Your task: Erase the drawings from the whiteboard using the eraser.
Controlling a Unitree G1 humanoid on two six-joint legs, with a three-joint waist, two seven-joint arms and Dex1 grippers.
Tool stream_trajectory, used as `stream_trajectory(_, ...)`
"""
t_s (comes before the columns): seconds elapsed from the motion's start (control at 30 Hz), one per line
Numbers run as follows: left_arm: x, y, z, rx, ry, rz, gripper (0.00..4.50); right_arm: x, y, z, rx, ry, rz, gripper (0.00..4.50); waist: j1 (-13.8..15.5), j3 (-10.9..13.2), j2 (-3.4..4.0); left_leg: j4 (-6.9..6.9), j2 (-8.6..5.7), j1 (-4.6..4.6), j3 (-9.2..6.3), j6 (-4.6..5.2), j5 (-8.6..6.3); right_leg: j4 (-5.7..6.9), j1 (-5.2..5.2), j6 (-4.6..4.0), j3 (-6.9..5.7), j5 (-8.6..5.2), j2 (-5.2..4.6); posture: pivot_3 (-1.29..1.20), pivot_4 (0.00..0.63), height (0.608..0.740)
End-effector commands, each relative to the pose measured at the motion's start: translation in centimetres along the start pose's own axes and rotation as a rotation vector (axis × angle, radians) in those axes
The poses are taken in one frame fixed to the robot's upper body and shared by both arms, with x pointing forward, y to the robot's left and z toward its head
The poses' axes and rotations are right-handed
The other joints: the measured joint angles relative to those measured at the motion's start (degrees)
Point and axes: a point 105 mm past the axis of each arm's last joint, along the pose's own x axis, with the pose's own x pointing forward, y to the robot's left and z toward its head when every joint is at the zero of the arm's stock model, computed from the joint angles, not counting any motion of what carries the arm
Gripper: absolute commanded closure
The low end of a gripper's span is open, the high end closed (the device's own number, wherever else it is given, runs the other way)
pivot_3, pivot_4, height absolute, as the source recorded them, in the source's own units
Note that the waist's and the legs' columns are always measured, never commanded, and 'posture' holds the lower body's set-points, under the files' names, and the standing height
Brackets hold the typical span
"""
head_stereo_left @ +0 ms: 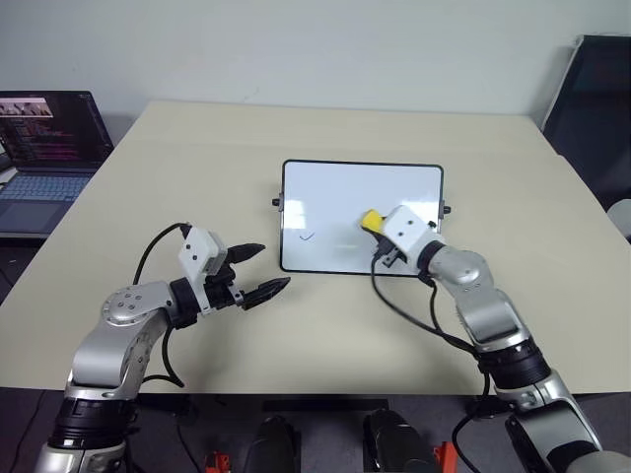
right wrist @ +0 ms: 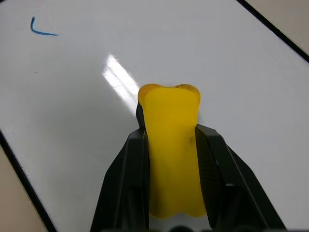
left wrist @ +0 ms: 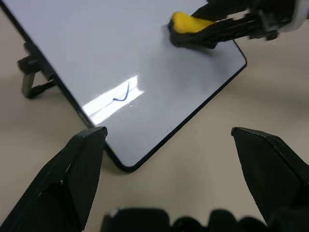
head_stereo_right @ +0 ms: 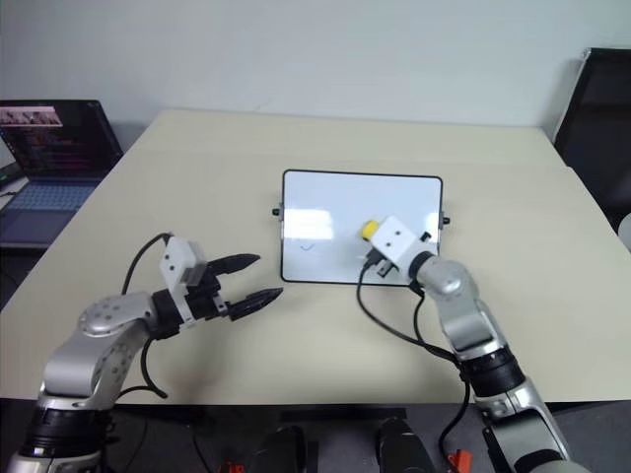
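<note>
1. Nearest the camera, the left hand [head_stereo_left: 258, 272] hangs over bare beige worktop [head_stereo_left: 197, 177] just off the whiteboard's near left corner, its black tapered fingers spread wide and empty.
2. The right hand [right wrist: 171, 140] grips the yellow eraser [right wrist: 170, 145] tight between both fingers, its end over the glossy whiteboard [head_stereo_left: 335, 192]; whether the eraser's dark underside touches the board is hard to tell.
3. One thin check-mark drawing [head_stereo_left: 307, 236] sits near the board's near left corner.
4. Farther back, open worktop surrounds the thin black frame; a laptop [head_stereo_left: 44, 148] is cut off at the left edge.
</note>
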Motion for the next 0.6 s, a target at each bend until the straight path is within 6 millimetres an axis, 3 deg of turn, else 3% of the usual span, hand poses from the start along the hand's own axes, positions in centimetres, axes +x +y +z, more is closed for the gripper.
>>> stream_trajectory(0.03,-0.8,0.5,1.5,0.010,-0.053,0.051,0.00,-2.6,1.6,2.7,0.092,-0.122,0.117,3.50,-0.09,0.00,0.01,-0.13,0.00,0.00,0.00,0.00,0.00,-0.02,-0.03,0.00,0.00,-0.01,0.00,0.00,0.150,0.740)
stream_trajectory(0.2,-2.0,0.4,0.6,-0.005,-0.028,0.080,0.00,-5.4,3.8,2.0,0.111,-0.097,0.230,3.50,-0.26,0.01,0.02,-0.33,0.05,0.00,0.00,-0.05,-0.04,0.03,-0.17,-0.12,-0.06,-0.19,0.04,0.00,0.150,0.740)
stream_trajectory(0.33,-2.5,0.1,-0.2,-0.015,-0.005,0.075,0.00,-6.2,4.7,0.9,0.084,-0.046,0.268,3.50,-0.26,0.02,0.01,-0.29,0.04,0.01,0.00,-0.06,-0.04,0.03,-0.19,-0.14,-0.05,-0.19,0.03,0.00,0.150,0.740)
stream_trajectory(0.47,-2.9,0.2,-0.7,-0.020,0.019,0.086,0.00,-6.2,5.3,-0.6,0.016,0.007,0.292,3.50,-0.26,0.03,-0.03,-0.22,0.01,0.02,0.02,-0.06,-0.04,-0.02,-0.22,-0.16,-0.03,-0.17,-0.03,0.00,0.150,0.740)
stream_trajectory(0.6,-3.6,1.1,-1.4,-0.015,0.042,0.132,0.00,-4.3,4.8,0.2,-0.030,-0.032,0.235,3.50,-0.49,0.03,-0.03,-0.23,0.02,0.02,0.07,-0.06,-0.04,-0.01,-0.37,-0.17,0.01,-0.16,-0.03,0.00,0.150,0.740)
